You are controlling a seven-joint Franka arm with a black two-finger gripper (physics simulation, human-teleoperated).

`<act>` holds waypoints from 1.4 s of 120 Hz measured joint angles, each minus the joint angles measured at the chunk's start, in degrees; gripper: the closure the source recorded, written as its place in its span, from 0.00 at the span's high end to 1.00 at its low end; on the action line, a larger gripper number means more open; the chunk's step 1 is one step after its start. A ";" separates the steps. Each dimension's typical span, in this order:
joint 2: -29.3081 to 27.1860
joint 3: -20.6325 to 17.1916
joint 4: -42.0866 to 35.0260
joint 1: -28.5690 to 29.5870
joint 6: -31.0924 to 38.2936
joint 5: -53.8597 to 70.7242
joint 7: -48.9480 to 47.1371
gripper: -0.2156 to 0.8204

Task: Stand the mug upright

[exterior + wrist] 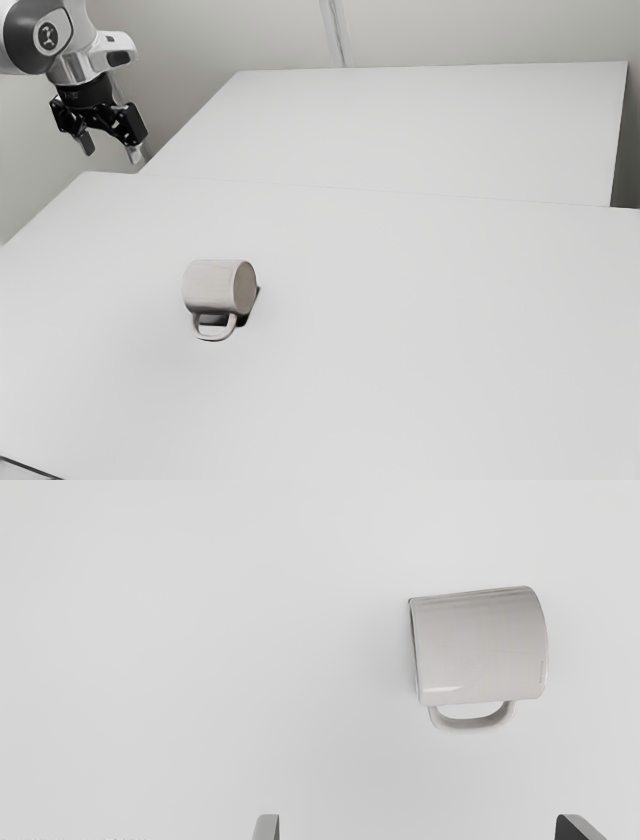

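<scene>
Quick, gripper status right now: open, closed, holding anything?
Gripper: open, fingers apart with nothing between them, raised clear of the mug, which lies on its side on the table.

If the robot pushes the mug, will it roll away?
It might roll a little, since the mug lies on its round side. The handle sticks out sideways, so it would probably stop a full roll. It may be slippery too: its side has a shiny streak.
</scene>
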 joint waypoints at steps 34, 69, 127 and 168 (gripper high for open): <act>-0.17 -0.21 -0.87 0.54 0.11 -0.41 -1.18 0.79; 0.04 0.52 -6.27 7.32 -0.07 -11.32 -1.83 0.79; 13.42 0.66 -10.79 19.36 0.15 -35.79 1.42 0.79; 22.21 0.72 -10.55 21.96 2.82 -48.17 5.82 0.79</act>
